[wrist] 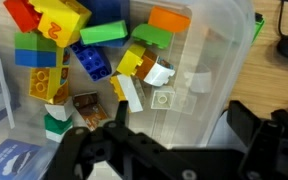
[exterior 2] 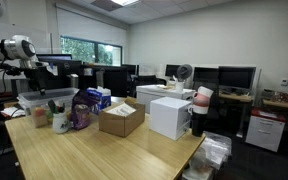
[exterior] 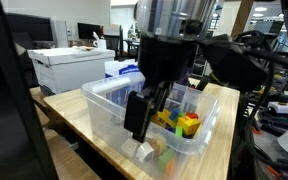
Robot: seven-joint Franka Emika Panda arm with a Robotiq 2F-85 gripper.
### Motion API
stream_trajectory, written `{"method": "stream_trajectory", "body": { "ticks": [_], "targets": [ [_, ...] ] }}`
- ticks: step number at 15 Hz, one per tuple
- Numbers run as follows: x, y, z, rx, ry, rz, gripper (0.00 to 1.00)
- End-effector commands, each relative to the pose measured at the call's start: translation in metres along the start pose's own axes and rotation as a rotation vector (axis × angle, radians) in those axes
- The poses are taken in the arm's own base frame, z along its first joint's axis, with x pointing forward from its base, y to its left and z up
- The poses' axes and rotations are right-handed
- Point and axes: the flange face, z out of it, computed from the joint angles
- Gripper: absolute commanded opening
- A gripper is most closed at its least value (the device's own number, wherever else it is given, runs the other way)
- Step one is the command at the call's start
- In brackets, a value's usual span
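A clear plastic bin (exterior: 106, 112) stands on a wooden table (exterior: 79, 120) and holds several toy bricks (exterior: 184, 123). In the wrist view I look straight down into the bin (wrist: 222, 60). A yellow brick (wrist: 59, 20), a green brick (wrist: 104, 32), an orange brick (wrist: 169, 18) and a blue brick (wrist: 89, 62) lie at its far side. A white square piece (wrist: 164, 98) lies closest to me. My gripper (wrist: 181, 125) hangs open above the bin's near corner with nothing between its fingers. In an exterior view the gripper (exterior: 149, 118) hovers just over the bin.
A white printer-like box (exterior: 69, 65) and a blue box (exterior: 124, 70) stand behind the bin. In an exterior view the table carries a cardboard box (exterior 2: 121, 120), a white box (exterior 2: 169, 115), a purple bag (exterior 2: 81, 110) and cups (exterior 2: 59, 118). Desks with monitors stand beyond.
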Motion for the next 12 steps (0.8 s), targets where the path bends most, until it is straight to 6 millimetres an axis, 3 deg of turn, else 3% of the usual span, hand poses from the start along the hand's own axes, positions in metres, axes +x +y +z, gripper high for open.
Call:
{"method": "stream_trajectory", "body": {
  "ticks": [1, 12],
  "targets": [
    [0.004, -0.001, 0.004, -0.004, -0.025, 0.001, 0.75],
    [0.009, 0.010, -0.001, 0.047, -0.038, 0.025, 0.19]
  ]
}}
